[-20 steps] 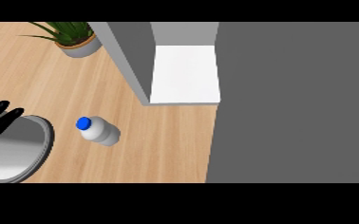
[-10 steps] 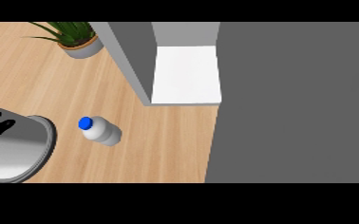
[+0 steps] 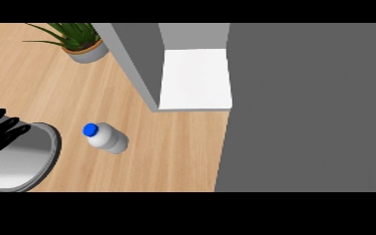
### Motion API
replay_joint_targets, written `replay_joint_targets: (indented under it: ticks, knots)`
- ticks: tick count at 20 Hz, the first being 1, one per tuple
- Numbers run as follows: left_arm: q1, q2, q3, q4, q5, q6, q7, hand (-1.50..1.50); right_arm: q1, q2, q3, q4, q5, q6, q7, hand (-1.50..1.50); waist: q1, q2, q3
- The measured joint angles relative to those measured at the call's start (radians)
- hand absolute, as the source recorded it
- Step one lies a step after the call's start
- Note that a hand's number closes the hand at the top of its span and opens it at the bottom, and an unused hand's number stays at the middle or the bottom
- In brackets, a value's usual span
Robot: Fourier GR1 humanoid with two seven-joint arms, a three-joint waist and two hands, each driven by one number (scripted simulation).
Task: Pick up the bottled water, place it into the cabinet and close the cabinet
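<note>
left hand (image 3: 9, 127) slightly higher at left edge, bottled water (image 3: 108, 138) unmoved

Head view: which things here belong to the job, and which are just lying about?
Job: bottle; open cabinet; left hand, at the left edge.
Lying about: potted plant, beside the cabinet.

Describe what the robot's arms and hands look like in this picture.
Only one arm shows, at the view's left edge. Below it is a smooth, rounded grey object with a pale sheen along its edge. The left hand above it is plain black and mostly cut off by the edge. No cables or markings are visible. The right hand is out of view.
</note>
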Motion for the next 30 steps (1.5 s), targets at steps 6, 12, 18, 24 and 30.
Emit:
replay_joint_targets:
  ticks: [6,12,18,24,30]
  knots:
    - [-0.003,-0.05,0.031,0.003,-0.127,0.016,0.012,-1.5,-0.025,-0.005,0.035,0.001,0.008,-0.027,0.019,-1.5,-0.007,-0.004,0.009]
    - [0.007,-0.089,0.056,-0.004,-0.272,0.038,0.023,-1.5,-0.036,-0.02,0.045,0.008,0.012,-0.037,0.006,-1.5,-0.02,-0.005,0.016]
    - [0.025,-0.113,0.07,-0.012,-0.393,0.039,0.022,-1.5,-0.044,-0.029,0.053,0.012,0.013,-0.046,0.002,-1.5,-0.037,-0.002,0.02]
    - [-0.077,-0.202,0.043,0.2,-0.51,0.018,-0.027,-1.5,-0.049,-0.038,0.07,0.013,0.015,-0.057,-0.003,-1.5,-0.062,0.017,-0.016]
    - [-0.208,-0.282,0.049,0.454,-0.723,-0.005,-0.161,-1.5,-0.044,-0.055,0.071,0.004,0.016,-0.075,0.008,-1.5,-0.051,0.022,-0.029]
